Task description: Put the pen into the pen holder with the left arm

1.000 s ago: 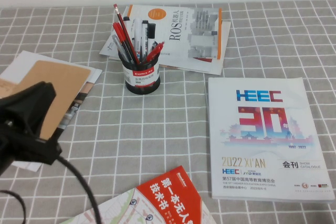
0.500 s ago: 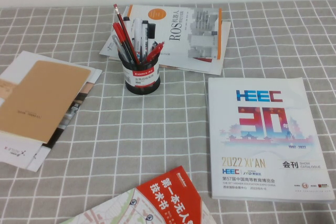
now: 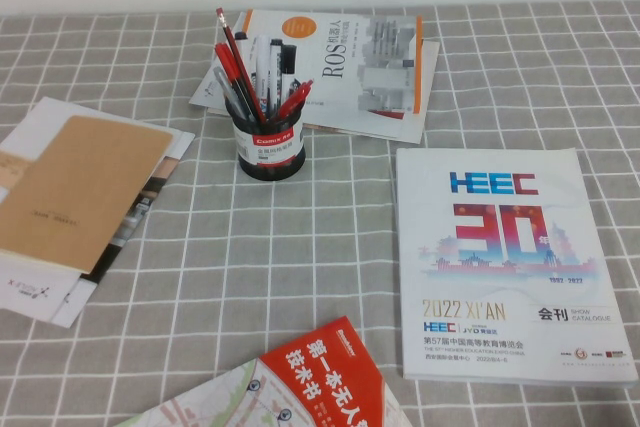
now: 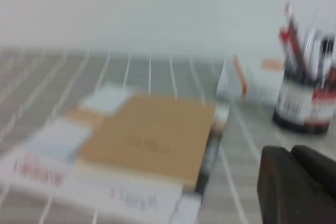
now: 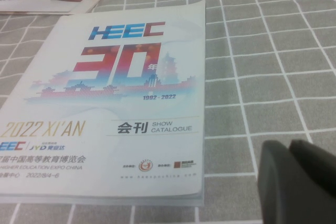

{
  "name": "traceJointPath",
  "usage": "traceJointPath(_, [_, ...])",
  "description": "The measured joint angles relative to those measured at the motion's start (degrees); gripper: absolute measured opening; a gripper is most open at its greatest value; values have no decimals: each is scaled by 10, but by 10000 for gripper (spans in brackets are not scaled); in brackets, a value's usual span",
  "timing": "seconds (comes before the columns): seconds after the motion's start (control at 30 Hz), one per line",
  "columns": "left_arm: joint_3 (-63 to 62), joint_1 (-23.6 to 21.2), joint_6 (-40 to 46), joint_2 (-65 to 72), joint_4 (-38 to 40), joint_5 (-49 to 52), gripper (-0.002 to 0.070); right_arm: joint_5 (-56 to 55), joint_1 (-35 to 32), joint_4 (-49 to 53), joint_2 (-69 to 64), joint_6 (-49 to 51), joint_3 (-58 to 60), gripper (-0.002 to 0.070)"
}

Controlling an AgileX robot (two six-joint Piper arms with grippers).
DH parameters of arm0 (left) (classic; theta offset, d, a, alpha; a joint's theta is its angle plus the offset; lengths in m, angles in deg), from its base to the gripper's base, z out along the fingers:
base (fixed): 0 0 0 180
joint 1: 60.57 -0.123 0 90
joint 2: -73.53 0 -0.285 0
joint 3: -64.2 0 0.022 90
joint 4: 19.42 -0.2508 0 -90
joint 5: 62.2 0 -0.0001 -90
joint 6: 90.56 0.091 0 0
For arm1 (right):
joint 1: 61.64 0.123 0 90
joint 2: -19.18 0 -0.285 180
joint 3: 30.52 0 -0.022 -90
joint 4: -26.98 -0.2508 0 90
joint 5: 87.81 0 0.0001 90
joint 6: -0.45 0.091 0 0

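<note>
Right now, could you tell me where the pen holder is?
In the high view, the pen holder stands left of centre, in front of the ROS booklet.

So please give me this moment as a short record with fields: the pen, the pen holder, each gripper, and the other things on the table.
pen: red marker, standing in the holder among other pens
pen holder: black mesh cup, upright on the checked cloth
left gripper: low over the table, near the brown notebook; holds nothing visible
right gripper: beside the HEEC catalogue
other: ROS book behind the holder
</note>
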Motion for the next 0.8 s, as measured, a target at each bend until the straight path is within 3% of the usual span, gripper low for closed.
traceJointPath(0.23, [0, 0, 1, 0, 0, 130, -2, 0, 0, -1, 0, 0, 0, -13])
traceJointPath(0.8, [1, 0, 1, 0, 0, 139, -2, 0, 0, -2, 0, 0, 0, -13])
